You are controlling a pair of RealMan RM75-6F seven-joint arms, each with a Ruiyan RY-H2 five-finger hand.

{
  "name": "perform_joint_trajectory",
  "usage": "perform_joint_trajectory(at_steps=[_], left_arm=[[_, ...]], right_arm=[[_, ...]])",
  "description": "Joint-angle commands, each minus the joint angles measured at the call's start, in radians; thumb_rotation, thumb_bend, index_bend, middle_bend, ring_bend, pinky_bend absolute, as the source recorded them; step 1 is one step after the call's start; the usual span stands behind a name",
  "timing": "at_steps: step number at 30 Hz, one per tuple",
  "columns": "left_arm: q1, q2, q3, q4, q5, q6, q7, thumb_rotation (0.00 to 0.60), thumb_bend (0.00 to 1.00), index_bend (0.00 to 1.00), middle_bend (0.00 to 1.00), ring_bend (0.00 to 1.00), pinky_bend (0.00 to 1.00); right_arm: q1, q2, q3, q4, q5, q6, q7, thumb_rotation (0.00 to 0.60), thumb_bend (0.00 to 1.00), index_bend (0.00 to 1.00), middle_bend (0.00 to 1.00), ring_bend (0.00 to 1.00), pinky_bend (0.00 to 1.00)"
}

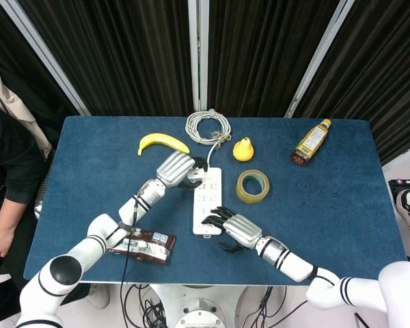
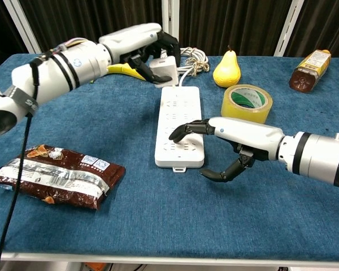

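**Item: plug out of the power strip — withdrawal step**

- Left hand (image 2: 150, 51): your fingers are closed around the white plug (image 2: 163, 69). It is held above the tabletop (image 2: 101, 124), just beyond the far end of the power strip (image 2: 179, 124) and apart from it.
- Right hand (image 2: 231, 138): it holds nothing. The fingers (image 2: 183, 130) are spread and rest on the strip's near end, and the thumb curls off to the side.
- Power strip: it lies flat and lengthwise at mid-table. No plug shows in its sockets.
- Cable coil (image 1: 207, 126): it lies behind the strip, and its lead runs into the strip's far end.
- Bystanders: banana (image 1: 162, 141), pear (image 2: 226, 69), tape roll (image 2: 246, 101), bottle (image 2: 308, 69) and snack packet (image 2: 53, 176) all lie apart from both hands.

Step, as judged: the plug looks freed and you are carrying it away while the right hand steadies the strip.

Next move calls for: a clear spot to set the plug down. Steer the plug past the banana before you ease your grip.
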Motion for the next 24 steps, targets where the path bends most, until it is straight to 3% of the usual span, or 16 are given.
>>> perform_joint_trajectory(at_steps=[1, 6, 10, 12, 16, 20, 24], left_arm=[[0.051, 0.028, 0.008, -0.018, -0.009, 0.028, 0.093, 0.6, 0.45, 0.66, 0.67, 0.55, 0.65], [0.095, 0.06, 0.049, -0.067, -0.011, -0.032, 0.259, 0.6, 0.44, 0.56, 0.57, 0.44, 0.48], [0.116, 0.083, 0.039, -0.131, -0.038, -0.052, 0.399, 0.6, 0.26, 0.29, 0.3, 0.09, 0.15], [0.138, 0.097, 0.01, -0.176, -0.067, -0.016, 0.475, 0.6, 0.2, 0.2, 0.22, 0.02, 0.08], [0.186, 0.195, -0.03, -0.342, -0.125, 0.003, 0.545, 0.6, 0.15, 0.15, 0.18, 0.0, 0.07], [0.271, 0.389, -0.061, -0.609, -0.191, 0.048, 0.594, 0.6, 0.14, 0.15, 0.17, 0.0, 0.07], [0.391, 0.578, -0.061, -0.831, -0.256, 0.113, 0.593, 0.6, 0.14, 0.15, 0.17, 0.0, 0.07]], right_arm=[[-0.031, -0.003, 0.003, 0.011, -0.035, 0.096, 0.014, 0.6, 0.36, 0.12, 0.2, 0.0, 0.03], [-0.088, 0.044, -0.008, -0.001, -0.08, 0.245, 0.036, 0.6, 0.36, 0.12, 0.2, 0.01, 0.03], [-0.128, 0.12, -0.014, -0.045, -0.093, 0.32, -0.008, 0.6, 0.36, 0.1, 0.2, 0.01, 0.03], [-0.155, 0.162, -0.013, -0.074, -0.086, 0.354, -0.051, 0.6, 0.36, 0.09, 0.2, 0.01, 0.03], [-0.202, 0.245, -0.018, -0.119, -0.053, 0.384, -0.097, 0.6, 0.36, 0.08, 0.2, 0.01, 0.03], [-0.255, 0.325, -0.016, -0.152, -0.011, 0.418, -0.129, 0.6, 0.36, 0.08, 0.2, 0.01, 0.03], [-0.313, 0.393, -0.02, -0.18, 0.014, 0.469, -0.138, 0.6, 0.36, 0.08, 0.2, 0.01, 0.03]])
